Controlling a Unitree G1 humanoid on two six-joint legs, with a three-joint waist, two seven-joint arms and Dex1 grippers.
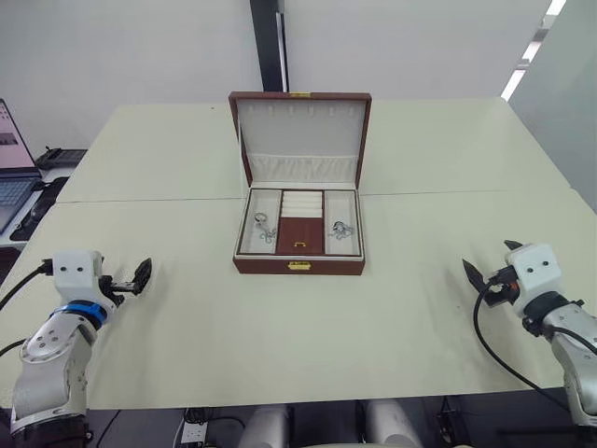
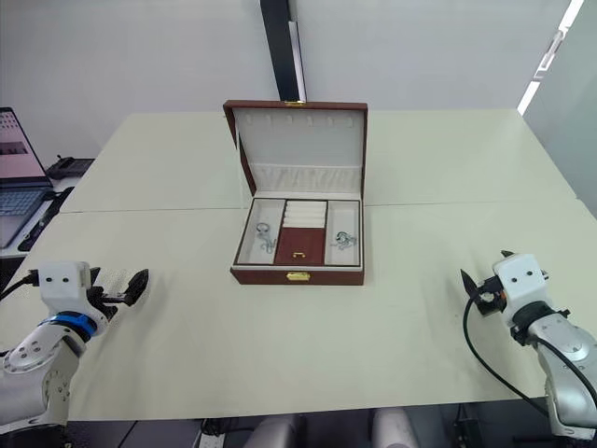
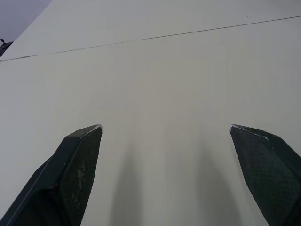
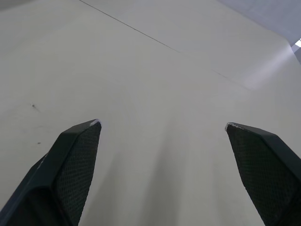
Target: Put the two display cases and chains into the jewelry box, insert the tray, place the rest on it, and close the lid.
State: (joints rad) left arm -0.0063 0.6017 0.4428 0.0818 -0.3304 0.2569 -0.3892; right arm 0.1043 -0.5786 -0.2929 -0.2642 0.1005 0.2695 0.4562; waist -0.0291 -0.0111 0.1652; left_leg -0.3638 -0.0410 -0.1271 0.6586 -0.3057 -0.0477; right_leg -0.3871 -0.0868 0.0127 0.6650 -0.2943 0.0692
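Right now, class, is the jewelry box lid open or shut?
Open: the lid stands upright behind the jewelry box, exposing its compartments.

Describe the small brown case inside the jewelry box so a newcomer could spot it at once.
On the cream table stands an open jewelry box. Its tray has three columns; the brown case fills the front of the middle one, flanked by silver chains, with a gold clasp.

Head pair: looking forward and down from the near edge of the table (image 1: 420, 308), well back from the jewelry box (image 1: 300, 191) at centre; near-identical coverage, box and both arms shared. Wrist pair: close over bare tabletop, far out to either side of the box, aimed along spread black fingers (image 3: 75, 169).
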